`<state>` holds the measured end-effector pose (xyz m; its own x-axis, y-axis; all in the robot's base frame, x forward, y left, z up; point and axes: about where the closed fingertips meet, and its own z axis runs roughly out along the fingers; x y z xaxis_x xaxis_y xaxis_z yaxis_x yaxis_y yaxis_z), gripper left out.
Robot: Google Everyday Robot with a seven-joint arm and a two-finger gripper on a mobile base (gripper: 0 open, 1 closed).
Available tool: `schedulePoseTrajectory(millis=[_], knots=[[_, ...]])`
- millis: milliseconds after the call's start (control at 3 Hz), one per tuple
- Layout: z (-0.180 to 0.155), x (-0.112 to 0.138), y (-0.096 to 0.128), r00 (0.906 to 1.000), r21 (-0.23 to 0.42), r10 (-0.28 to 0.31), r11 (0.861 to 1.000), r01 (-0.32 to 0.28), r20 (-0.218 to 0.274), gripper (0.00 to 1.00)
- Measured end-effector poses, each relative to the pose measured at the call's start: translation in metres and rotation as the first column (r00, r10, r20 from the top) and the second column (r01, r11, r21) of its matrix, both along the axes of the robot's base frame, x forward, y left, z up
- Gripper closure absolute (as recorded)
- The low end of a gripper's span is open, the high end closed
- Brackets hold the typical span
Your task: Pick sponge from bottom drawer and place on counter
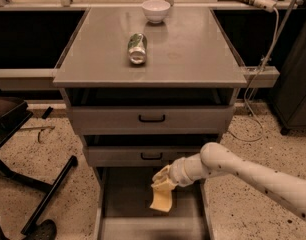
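A yellow sponge hangs tilted below my gripper, which is shut on its upper edge. Both are above the open bottom drawer, whose flat grey floor shows to the left of and below the sponge. My white speckled arm reaches in from the lower right. The counter is the broad grey top of the cabinet, well above the gripper.
A green-and-silver can lies on its side on the counter, with a white bowl behind it. Two upper drawers with black handles stand slightly open. Black chair legs lie on the floor at left; a cable hangs at right.
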<state>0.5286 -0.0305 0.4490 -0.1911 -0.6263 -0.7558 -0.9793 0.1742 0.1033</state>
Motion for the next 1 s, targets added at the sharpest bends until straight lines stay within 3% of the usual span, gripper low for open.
schedulePoseTrajectory(millis=[333, 667, 1000], knots=[[0.022, 0.007, -0.003, 0.9993, -0.02, 0.01, 1.0, -0.009, 0.035, 1.0], [0.022, 0.007, -0.003, 0.9993, -0.02, 0.01, 1.0, -0.009, 0.035, 1.0], [0.05, 0.011, 0.002, 0.9971, 0.021, 0.032, 0.999, -0.034, 0.068, 1.0]])
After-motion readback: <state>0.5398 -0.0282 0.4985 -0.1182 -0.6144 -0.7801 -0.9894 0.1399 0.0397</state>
